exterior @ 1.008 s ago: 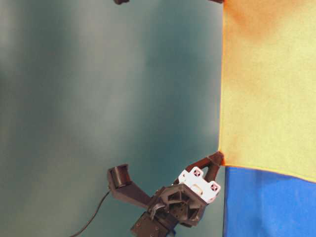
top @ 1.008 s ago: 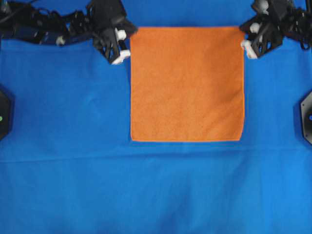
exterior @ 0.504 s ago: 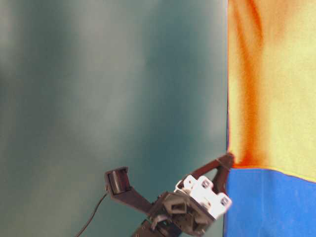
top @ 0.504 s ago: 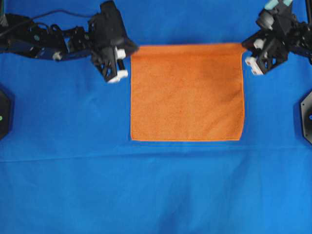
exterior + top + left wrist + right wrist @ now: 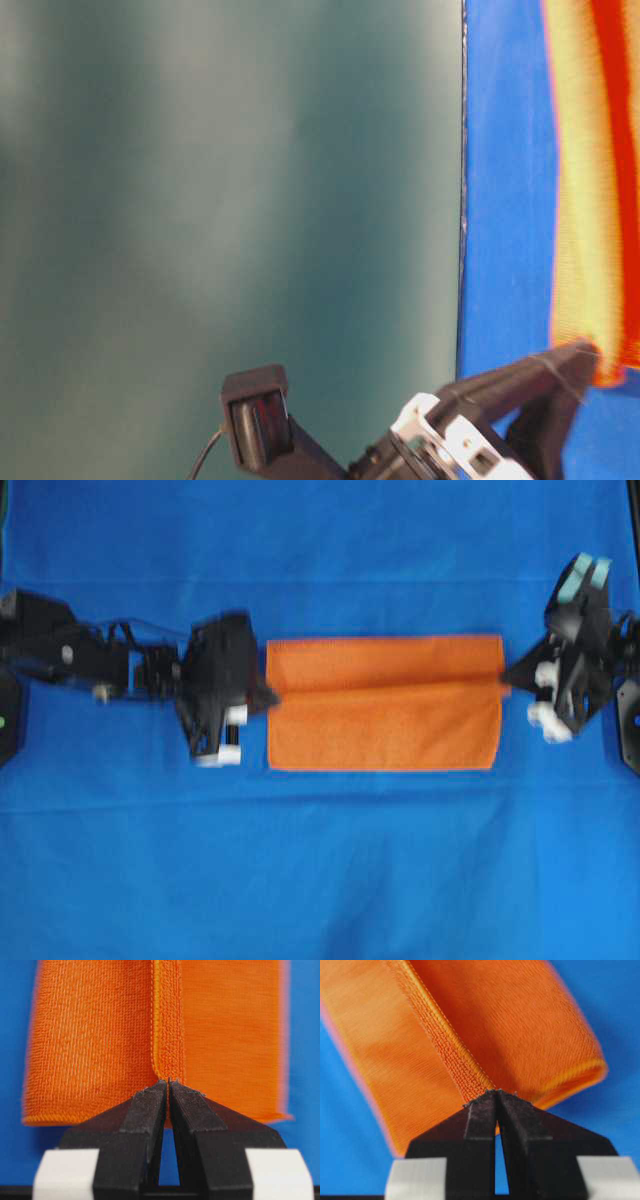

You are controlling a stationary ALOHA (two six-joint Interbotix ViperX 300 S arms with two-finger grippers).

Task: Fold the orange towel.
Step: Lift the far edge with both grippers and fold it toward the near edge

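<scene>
The orange towel (image 5: 384, 702) is being held partly folded at the middle of the large blue cloth (image 5: 320, 870), its upper flap being laid over the lower part so that the hemmed edge is lying across the towel's middle from 9 o'clock to 3 o'clock in the overhead view. The left gripper (image 5: 270, 694) is being kept clenched on the towel's hemmed corner at the 9 o'clock end, and the right gripper (image 5: 506, 676) is being kept clenched on the corner at the 3 o'clock end. In both wrist views the hem is being pinched between black fingertips (image 5: 150, 1097) pressed tightly together. The lower half of the towel is lying flat on the blue cloth.
</scene>
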